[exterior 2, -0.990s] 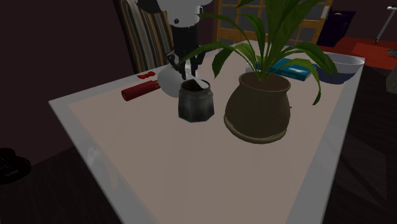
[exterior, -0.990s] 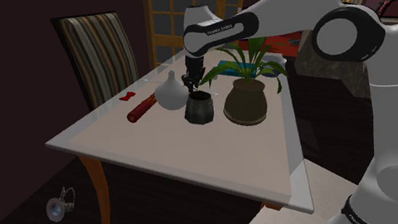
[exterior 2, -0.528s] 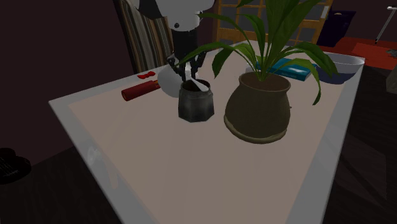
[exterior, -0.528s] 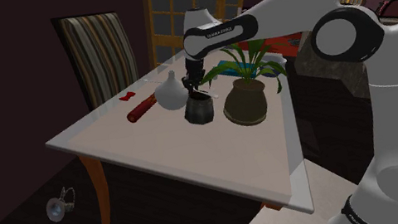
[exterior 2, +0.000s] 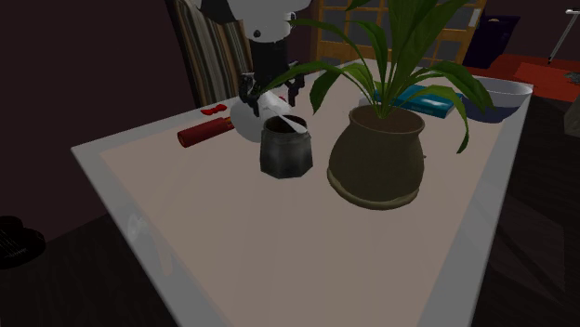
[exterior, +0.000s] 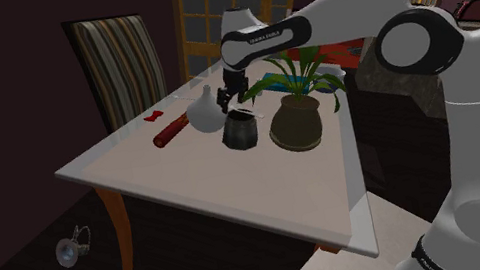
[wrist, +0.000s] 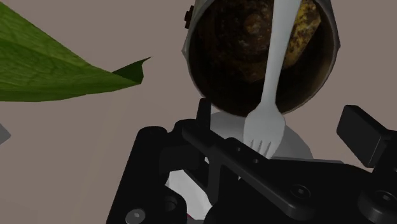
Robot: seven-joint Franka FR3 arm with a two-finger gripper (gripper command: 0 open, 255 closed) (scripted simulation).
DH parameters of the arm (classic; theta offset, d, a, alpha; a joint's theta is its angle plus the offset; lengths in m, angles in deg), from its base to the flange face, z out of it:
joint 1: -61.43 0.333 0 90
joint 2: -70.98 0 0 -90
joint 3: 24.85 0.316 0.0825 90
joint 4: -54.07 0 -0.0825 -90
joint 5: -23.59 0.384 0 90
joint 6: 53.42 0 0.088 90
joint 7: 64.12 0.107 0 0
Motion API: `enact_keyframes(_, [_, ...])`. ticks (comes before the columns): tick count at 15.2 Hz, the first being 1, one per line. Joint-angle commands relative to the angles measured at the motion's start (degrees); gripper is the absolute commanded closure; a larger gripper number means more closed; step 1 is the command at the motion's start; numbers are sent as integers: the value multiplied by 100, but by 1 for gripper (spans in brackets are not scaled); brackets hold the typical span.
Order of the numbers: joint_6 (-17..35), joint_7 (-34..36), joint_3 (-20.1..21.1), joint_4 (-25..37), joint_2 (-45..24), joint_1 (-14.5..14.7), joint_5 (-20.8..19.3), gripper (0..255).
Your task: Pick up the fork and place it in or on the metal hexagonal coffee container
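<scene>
Bench: pale top, carries all items below. White Franka arm reaches over it.

Potted plant: round brown pot w/ long green leaves; one leaf shows beside the claw in the wrist view. Stands just beside the coffee container, apart from it.

Coffee container: dark grey, faceted metal walls, open top. Interior dark w/ mottled brown-yellow patches.

White flask-shaped vase: just behind the container in the second exterior view. Red cylinder lies on the bench to that view's left of the vase.

Claw: all black, just beyond the container's rim on the vase side; fingers spread wide, pinching nothing.

Fork: plain white, slim handle widening to a short-tined head. Lies tilted across the container's open mouth: handle spans the opening, tine end sticks out past the rim on the claw's side, btwn the spread fingers but touching neither. Whether it bears on the rim: cannot tell.
</scene>
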Motion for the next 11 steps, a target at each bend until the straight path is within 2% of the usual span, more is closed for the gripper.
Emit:
enact_keyframes(1, [-230, -19, 6, 96, 134, 3, 12, 0])
enact_keyframes(3, [-517, -27, 15, 279, 238, 18, 21, 0])
enact_keyframes(11, [-518, -27, 15, 279, 238, 17, 21, 0])
